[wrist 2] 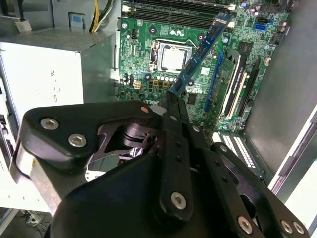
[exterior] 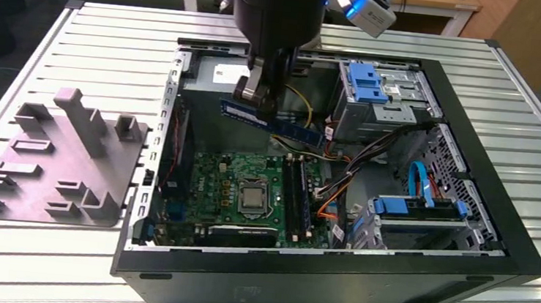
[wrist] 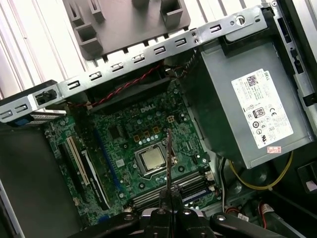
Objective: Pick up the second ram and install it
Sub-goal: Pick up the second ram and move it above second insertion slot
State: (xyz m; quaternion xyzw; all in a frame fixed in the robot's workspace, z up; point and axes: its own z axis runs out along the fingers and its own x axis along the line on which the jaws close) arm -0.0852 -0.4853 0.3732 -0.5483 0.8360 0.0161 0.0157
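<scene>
Dark blue and thin, the second ram [exterior: 278, 123] hangs in the air over the open computer case [exterior: 338, 282], pinched near its middle by the gripper [exterior: 257, 103]. The jaws are closed tight on the stick's two flat faces. From the fingertips it runs out to both sides, dipping slightly toward the exterior view's right. It sits well above the green motherboard [exterior: 224, 180] and touches nothing else. In the second wrist view the stick [wrist 2: 200, 49] reaches out from the gripper [wrist 2: 171, 99] across the board, passing beside the processor socket [wrist 2: 172, 58]. In the first wrist view it appears edge-on as a thin line [wrist: 169, 158] rising from the gripper [wrist: 171, 196] toward the socket [wrist: 151, 158]. The long black memory slots [exterior: 296, 190] lie just to the exterior view's right of the socket, below the stick. The case lies on a slatted metal table [exterior: 113, 42], with a grey fixture block [exterior: 54, 162] beside it on the exterior view's left
</scene>
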